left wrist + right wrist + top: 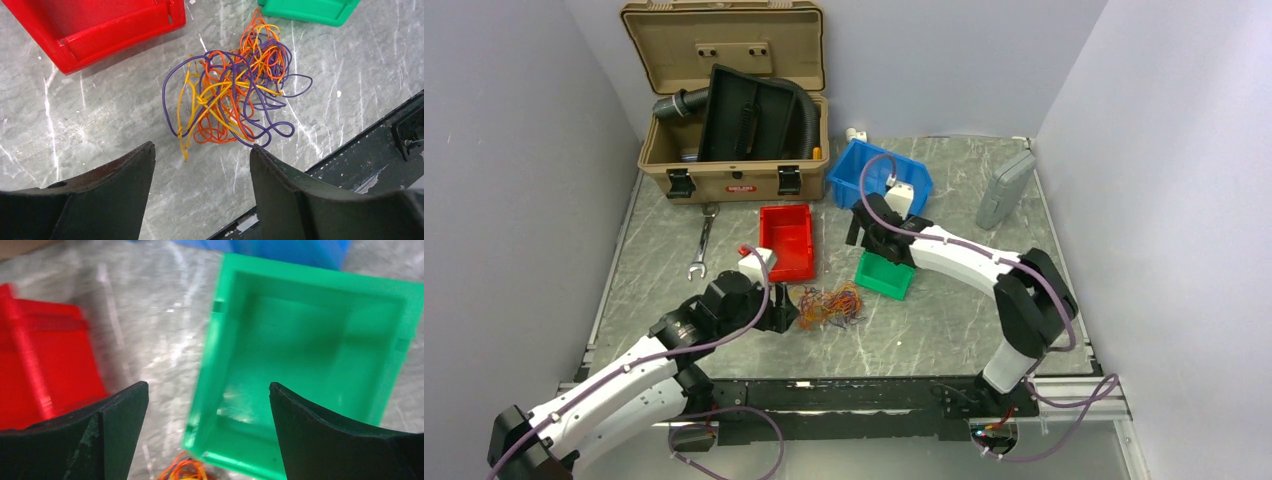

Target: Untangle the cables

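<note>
Now the cables (232, 95), a loose knot of thin orange, yellow and purple wires, lie in one heap on the grey marbled bench (944, 320). No strand is pulled free of the others. Seen from above, the heap sits at about 5 o'clock from the red open plastic bin (787, 240) and at 8 o'clock from the small green plastic bin (885, 276). It is near both and touches neither.

The left claw (200, 150) is at 9 o'clock from the heap, low over the bench, with its tips just short of the nearest yellow and purple loops. Its two dark fingers (125, 175) are spread well apart. Only bare bench shows between them, so it has hold of nothing.

The right claw (207, 387) hangs over the green bin, at about 1 o'clock from the heap and well apart from it. Its fingers are spread wide, and the bin's near left corner shows in the gap. It holds nothing either. In its wrist view a few orange strands peep in at 6 o'clock, below the bin's edge; this view is somewhat blurred.

Farther back, a blue plastic bin (879, 175) stands at 12 o'clock from the green one. A tan hard-shell toolbox (734, 180) with its lid raised sits toward 11 o'clock on the bench, with a fat black corrugated hose (809, 115) curling out of it. A steel open-ended wrench (703, 240) lies at 9 o'clock from the red bin. A flat grey case (1005, 188) rests at about 2 o'clock, by the right wall.
</note>
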